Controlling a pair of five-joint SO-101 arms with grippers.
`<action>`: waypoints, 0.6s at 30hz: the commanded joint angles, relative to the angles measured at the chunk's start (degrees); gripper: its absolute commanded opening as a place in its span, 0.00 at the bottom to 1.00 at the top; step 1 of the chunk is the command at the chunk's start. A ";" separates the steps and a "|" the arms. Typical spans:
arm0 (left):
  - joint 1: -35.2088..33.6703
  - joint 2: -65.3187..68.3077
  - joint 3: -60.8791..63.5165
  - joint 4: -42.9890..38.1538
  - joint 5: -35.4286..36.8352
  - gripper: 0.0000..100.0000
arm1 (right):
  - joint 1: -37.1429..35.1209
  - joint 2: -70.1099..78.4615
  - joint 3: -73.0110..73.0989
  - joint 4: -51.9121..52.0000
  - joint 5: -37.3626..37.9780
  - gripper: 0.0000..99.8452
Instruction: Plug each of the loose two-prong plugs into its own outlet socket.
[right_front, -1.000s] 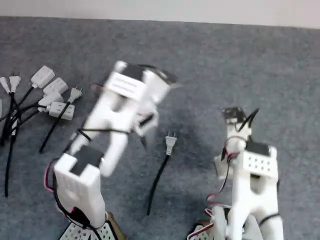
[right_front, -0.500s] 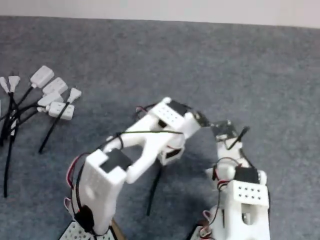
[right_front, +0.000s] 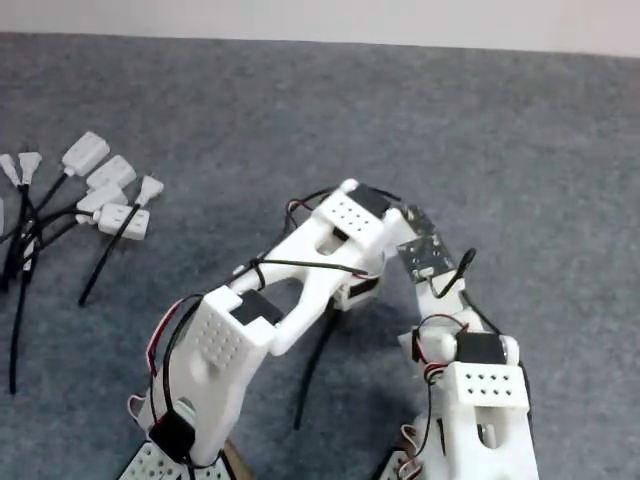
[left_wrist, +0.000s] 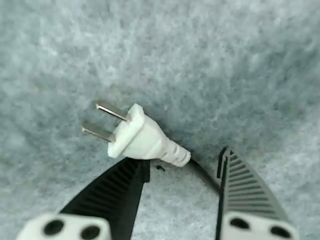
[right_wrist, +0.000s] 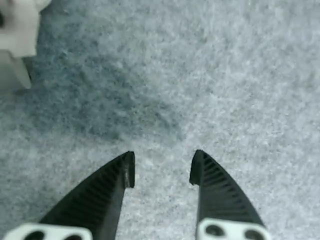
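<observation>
A white two-prong plug (left_wrist: 137, 137) lies flat on the grey carpet, its black cable (right_front: 312, 372) trailing toward the table's front. My left gripper (left_wrist: 185, 157) is open just above it, one finger on each side of the cable right behind the plug body. In the high view the left arm (right_front: 345, 225) covers the plug. My right gripper (right_wrist: 162, 155) is open over bare carpet close to the right of the left arm, with nothing between its fingers. Several white outlet sockets (right_front: 108, 195) on black cords lie at the far left.
Two more loose plugs (right_front: 20, 165) and a tangle of black cords (right_front: 20, 260) sit at the left edge. The right arm (right_front: 480, 385) stands near the front right, close beside the left arm. A white part of the left arm (right_wrist: 17, 30) shows in the right wrist view.
The left arm swung a little right from just left of the plug and came down over the plug, covering it in the high view. The right arm leaned a little toward the left arm.
</observation>
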 joint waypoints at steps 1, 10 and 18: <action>0.66 1.36 -2.07 0.09 -0.62 0.12 | -0.57 -1.19 -0.13 -1.01 -0.62 0.20; -6.20 1.01 -9.36 3.87 -2.99 0.00 | -0.57 -1.19 -0.04 -0.92 -0.62 0.20; -21.58 0.92 -24.40 10.02 -5.01 0.00 | -0.57 -0.92 -0.04 -0.92 -0.62 0.20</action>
